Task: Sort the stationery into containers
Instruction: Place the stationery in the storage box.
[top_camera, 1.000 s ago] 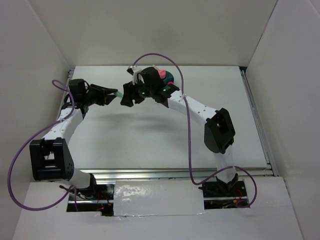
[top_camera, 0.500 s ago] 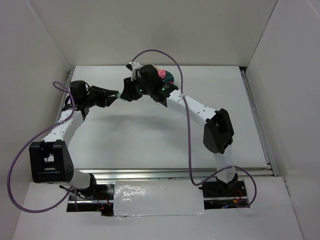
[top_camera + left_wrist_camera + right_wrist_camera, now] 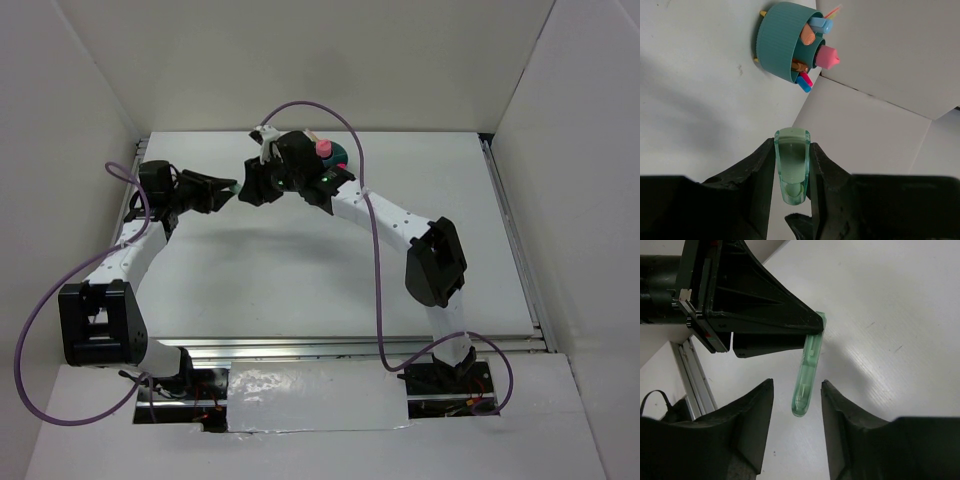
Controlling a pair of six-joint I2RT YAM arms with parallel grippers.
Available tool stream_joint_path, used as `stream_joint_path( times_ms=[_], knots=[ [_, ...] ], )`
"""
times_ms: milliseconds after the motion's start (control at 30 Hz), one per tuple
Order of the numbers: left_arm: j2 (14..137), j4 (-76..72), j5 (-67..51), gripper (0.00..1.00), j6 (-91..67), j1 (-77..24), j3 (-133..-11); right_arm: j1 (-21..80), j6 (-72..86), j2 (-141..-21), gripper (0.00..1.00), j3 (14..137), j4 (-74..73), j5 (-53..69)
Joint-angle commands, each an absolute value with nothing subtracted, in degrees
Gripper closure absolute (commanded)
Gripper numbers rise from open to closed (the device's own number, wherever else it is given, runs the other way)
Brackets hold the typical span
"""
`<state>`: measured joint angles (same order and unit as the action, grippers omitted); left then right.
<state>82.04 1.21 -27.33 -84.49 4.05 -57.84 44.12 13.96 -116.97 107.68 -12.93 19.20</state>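
Mint green pen [image 3: 807, 371] is pinched in my left gripper [image 3: 792, 155], so I'd centre the half-open right gripper [image 3: 796, 390] around its free end before squeezing.

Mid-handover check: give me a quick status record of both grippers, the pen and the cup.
left gripper: shut on one end of the mint green pen
right gripper: half-open, one finger on each side of the pen's free end, gap visible on both sides
mint green pen: held above the table, not in the cup
organizer cup: teal, near the back wall; holds a pink marker plus orange and blue pieces
handover: right gripper not yet closed
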Motion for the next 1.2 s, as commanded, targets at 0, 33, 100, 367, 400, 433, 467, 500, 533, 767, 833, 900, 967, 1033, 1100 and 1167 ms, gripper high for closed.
stream_joint_path(
  times_ms=[0, 33, 100, 367, 400, 433, 467, 500, 533, 767, 833, 900, 967, 1033, 1100, 1167],
  knots=[
    [80.25, -1.76, -28.65, 1.00, -85.96, 3.78, -58.45, 44.38, 13.97, -117.60, 0.53, 108.28, -11.69, 20.39],
    [80.16, -1.84, -28.74, 1.00, -85.96, 3.95, -58.53, 44.30, 13.97, -117.51, 0.59, 108.11, -11.60, 20.56],
    [80.07, -1.84, -28.74, 1.00, -85.87, 3.87, -58.54, 44.21, 13.80, -117.68, 0.61, 108.19, -11.69, 20.83],
    [79.63, -3.25, -29.27, 1.00, -86.66, 3.96, -58.18, 44.30, 13.62, -117.95, 0.60, 108.28, -11.95, 20.48],
    [79.63, -3.43, -29.44, 1.00, -86.75, 3.96, -58.18, 44.30, 13.45, -118.04, 0.65, 108.37, -12.13, 20.91],
    [79.72, -3.51, -29.53, 1.00, -86.84, 3.96, -58.10, 44.21, 13.19, -118.04, 0.71, 108.46, -12.30, 21.27],
    [79.72, -3.60, -29.53, 1.00, -86.84, 3.96, -58.18, 44.21, 13.18, -117.86, 0.83, 108.28, -12.22, 21.44],
    [79.80, -3.60, -29.53, 0.99, -86.75, 3.96, -58.01, 44.12, 13.27, -117.77, 0.87, 108.19, -11.87, 21.62],
    [79.80, -3.60, -29.71, 0.96, -86.84, 3.96, -57.83, 44.03, 13.18, -117.77, 0.91, 108.19, -11.87, 21.53],
    [79.10, -3.95, -29.62, 0.18, -85.52, 4.04, -56.78, 43.16, 12.40, -115.58, 1.00, 107.49, -12.04, 21.01],
    [78.93, -3.43, -29.45, 0.01, -84.64, 5.00, -56.60, 42.11, 11.52, -114.01, 1.00, 106.62, -12.48, 21.44],
    [78.14, -2.47, -28.66, 0.01, -81.84, 7.02, -57.30, 40.17, 11.08, -111.63, 1.00, 104.60, -13.35, 22.23],
    [77.78, 1.98, -26.73, 0.01, -75.20, 7.91, -60.71, 38.24, 10.20, -109.96, 1.00, 102.93, -14.23, 22.85],
    [77.52, 5.52, -23.21, 0.01, -69.46, 8.35, -63.71, 35.43, 8.88, -108.02, 1.00, 100.90, -16.42, 23.46],
    [77.87, 9.29, -20.93, 0.01, -60.58, 8.17, -67.14, 33.32, 4.68, -107.14, 1.00, 100.37, -19.15, 23.55],
    [78.13, 10.98, -19.95, 0.01, -55.12, 8.35, -68.81, 30.42, -1.19, -107.40, 1.00, 102.11, -24.85, 21.72]
  ],
)
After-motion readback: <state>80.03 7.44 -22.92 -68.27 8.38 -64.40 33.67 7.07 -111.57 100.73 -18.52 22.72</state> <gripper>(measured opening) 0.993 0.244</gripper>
